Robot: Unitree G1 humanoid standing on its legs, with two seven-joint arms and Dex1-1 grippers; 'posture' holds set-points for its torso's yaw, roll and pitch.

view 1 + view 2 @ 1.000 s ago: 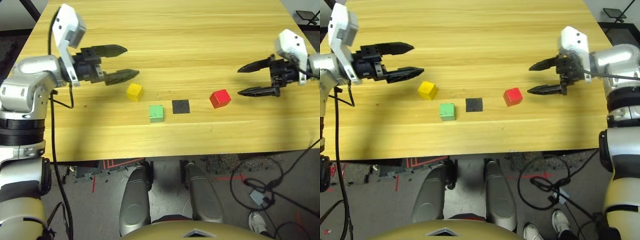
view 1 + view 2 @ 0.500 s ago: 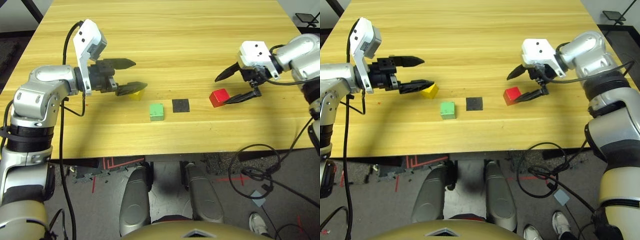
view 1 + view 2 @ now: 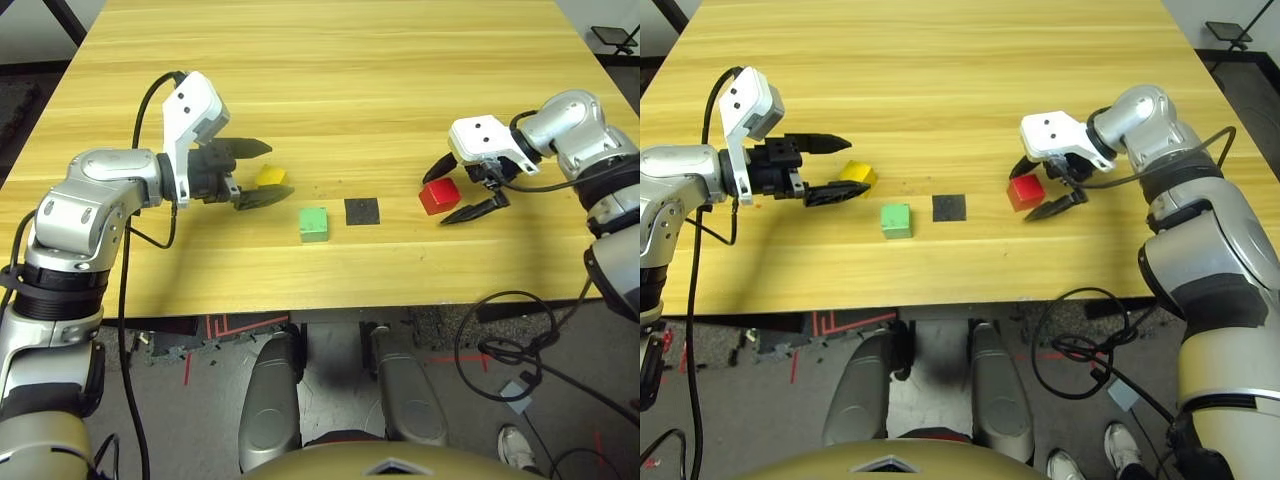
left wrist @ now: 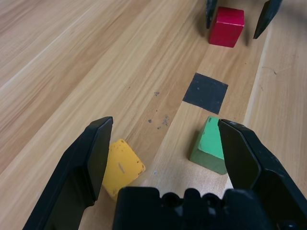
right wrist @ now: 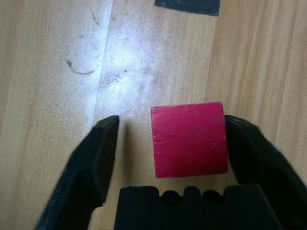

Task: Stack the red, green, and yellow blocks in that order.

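Observation:
The red block point(image 3: 438, 195) lies right of centre on the table, between the two fingers of my right gripper point(image 3: 437, 198). In the right wrist view one finger point(image 5: 240, 139) sits against the red block point(image 5: 188, 139) and a gap remains at the other, so the gripper point(image 5: 171, 122) is open around it. The green block point(image 3: 313, 223) lies near the middle, and the yellow block point(image 3: 270, 177) a little left and farther back. My left gripper point(image 3: 280, 168) is open wide, its fingertips well above the yellow block point(image 4: 122, 165), which is by one finger, with the green block point(image 4: 211, 148) by its other finger.
A flat black square patch point(image 3: 362, 211) lies between the green and red blocks. The wooden table point(image 3: 330, 60) stretches bare behind the blocks. Its front edge point(image 3: 330, 300) runs close below them, with cables and floor beyond.
My right gripper swung left and down to straddle the red block, its fingers drawing closer. My left gripper moved right and lower toward the yellow block, still wide.

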